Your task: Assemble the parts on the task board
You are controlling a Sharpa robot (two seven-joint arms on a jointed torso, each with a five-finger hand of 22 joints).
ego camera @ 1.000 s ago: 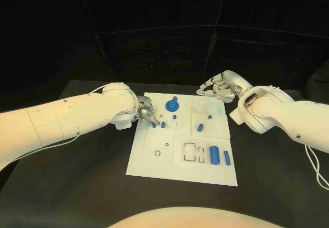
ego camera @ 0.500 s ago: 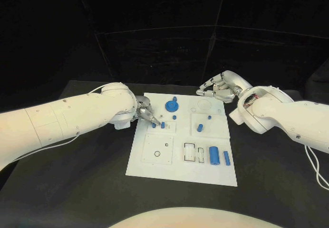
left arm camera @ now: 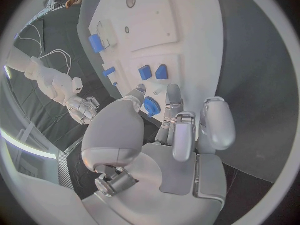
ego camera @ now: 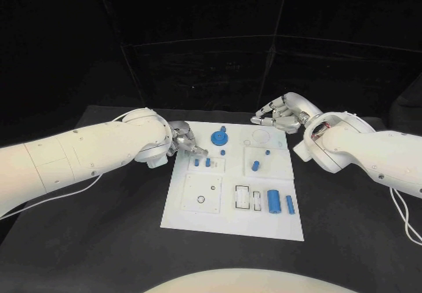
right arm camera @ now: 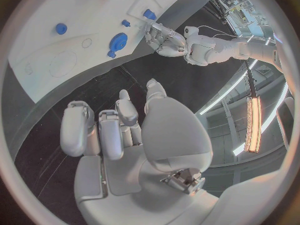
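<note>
The white task board (ego camera: 233, 183) lies in the middle of the black table. My left hand (ego camera: 186, 141) hovers over its far left corner, fingers loosely curled and holding nothing. Just in front of its fingertips two small blue pieces (ego camera: 195, 162) (ego camera: 207, 162) stand side by side in a recess (left arm camera: 153, 72). A blue gear (ego camera: 220, 135) sits beside the hand and shows between thumb and finger (left arm camera: 152, 106). My right hand (ego camera: 280, 116) hangs over the far right corner, fingers loosely curled, holding nothing (right arm camera: 119, 130).
A small blue peg (ego camera: 223, 151) and a tilted blue peg (ego camera: 256, 164) lie mid-board. A blue cylinder (ego camera: 274, 199) and a slim blue bar (ego camera: 290, 204) lie at the near right. Bare slots (ego camera: 247, 196) and a square plate with holes (ego camera: 203, 190) are nearer me.
My left hand has moved only slightly, and a second small blue piece now stands beside the first. My right hand has stayed put.
</note>
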